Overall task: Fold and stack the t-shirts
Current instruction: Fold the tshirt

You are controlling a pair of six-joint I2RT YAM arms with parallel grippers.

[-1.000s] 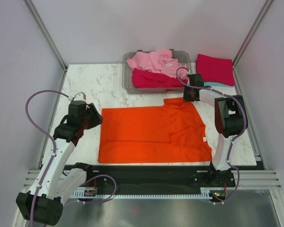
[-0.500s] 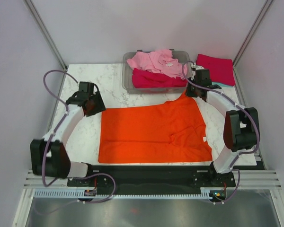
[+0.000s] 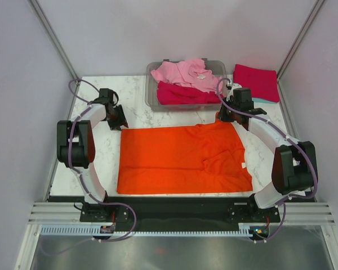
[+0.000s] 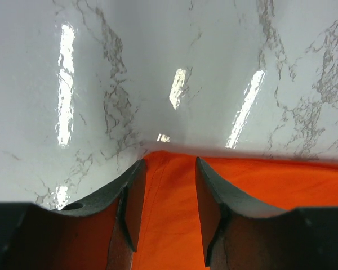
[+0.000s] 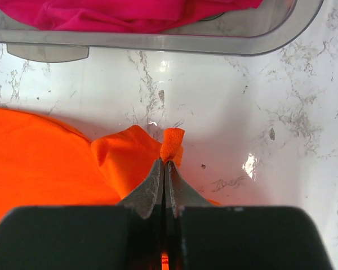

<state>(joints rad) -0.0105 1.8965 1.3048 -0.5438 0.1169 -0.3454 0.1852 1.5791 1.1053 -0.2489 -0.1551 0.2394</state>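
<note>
The bright orange t-shirt (image 3: 183, 157) lies spread flat on the marble table, except for its lifted far-right corner. My left gripper (image 3: 117, 120) is at its far-left corner. In the left wrist view the open gripper (image 4: 169, 164) straddles the orange corner hem (image 4: 170, 214), and the fingers (image 4: 132, 197) do not press on it. My right gripper (image 3: 225, 115) is at the far-right corner. In the right wrist view it (image 5: 165, 167) is shut on a pinch of orange cloth (image 5: 172, 143), which pokes out past the tips. Light pink (image 3: 183, 72) and crimson (image 3: 183, 94) shirts lie in the bin.
The grey see-through bin (image 3: 152, 97) stands at the back centre, and its wall (image 5: 158, 42) is just beyond my right gripper. A folded crimson shirt (image 3: 256, 81) lies on a teal one (image 3: 266, 100) at the back right. Cage posts flank the table.
My left arm swung from the table's left side to the shirt's far-left corner. My right gripper rose at the far-right corner, lifting the pinched cloth off the table.
</note>
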